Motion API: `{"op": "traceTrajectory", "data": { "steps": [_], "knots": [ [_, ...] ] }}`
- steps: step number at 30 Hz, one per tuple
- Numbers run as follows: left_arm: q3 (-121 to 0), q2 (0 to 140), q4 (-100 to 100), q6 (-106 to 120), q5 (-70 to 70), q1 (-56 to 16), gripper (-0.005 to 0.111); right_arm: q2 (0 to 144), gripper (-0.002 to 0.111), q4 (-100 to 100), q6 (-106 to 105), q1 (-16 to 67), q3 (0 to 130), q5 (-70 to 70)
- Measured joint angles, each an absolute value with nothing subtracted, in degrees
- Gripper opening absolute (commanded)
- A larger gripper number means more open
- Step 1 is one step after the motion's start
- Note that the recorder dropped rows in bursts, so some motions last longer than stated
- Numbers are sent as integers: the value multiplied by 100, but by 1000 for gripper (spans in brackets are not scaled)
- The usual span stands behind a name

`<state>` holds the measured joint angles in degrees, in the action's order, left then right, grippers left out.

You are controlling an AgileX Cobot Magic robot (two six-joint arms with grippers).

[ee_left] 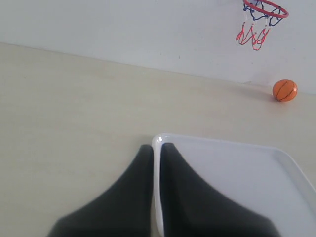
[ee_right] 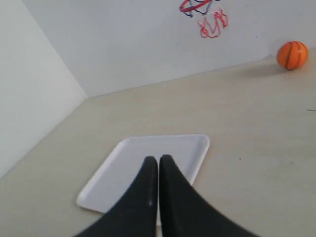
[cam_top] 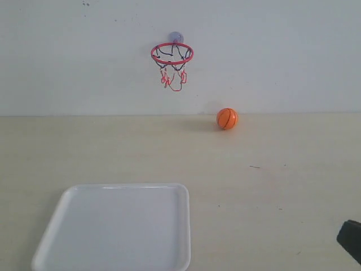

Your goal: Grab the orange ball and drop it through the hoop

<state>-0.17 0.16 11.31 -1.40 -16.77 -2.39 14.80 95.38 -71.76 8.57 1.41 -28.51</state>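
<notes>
The orange ball (cam_top: 227,118) rests on the table against the back wall, right of the hoop (cam_top: 172,53), whose red ring and net hang from a suction cup on the wall. The left wrist view shows the ball (ee_left: 285,90) and the hoop (ee_left: 265,7) far off, as does the right wrist view: ball (ee_right: 292,55), hoop (ee_right: 197,6). My left gripper (ee_left: 156,146) is shut with nothing in it, far from the ball. My right gripper (ee_right: 158,158) is also shut and empty; only a dark corner of it (cam_top: 351,240) shows at the lower right.
A white tray (cam_top: 186,226) lies at the front left of the table; its rim (ee_left: 222,143) shows beyond the left fingers and its far edge (ee_right: 168,137) beyond the right fingers. Bare table lies between the tray and the ball.
</notes>
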Motion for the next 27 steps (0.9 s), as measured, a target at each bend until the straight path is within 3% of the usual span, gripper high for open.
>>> {"op": "traceTrajectory", "data": {
  "steps": [10,27],
  "knots": [
    [-17,16,1131,-140,-1677,-239,4,777,0,9941,-5692,857,25,-2225],
    [-17,16,1131,-140,-1677,-239,4,740,0,9969,-5534,857,25,-1150]
  ]
}}
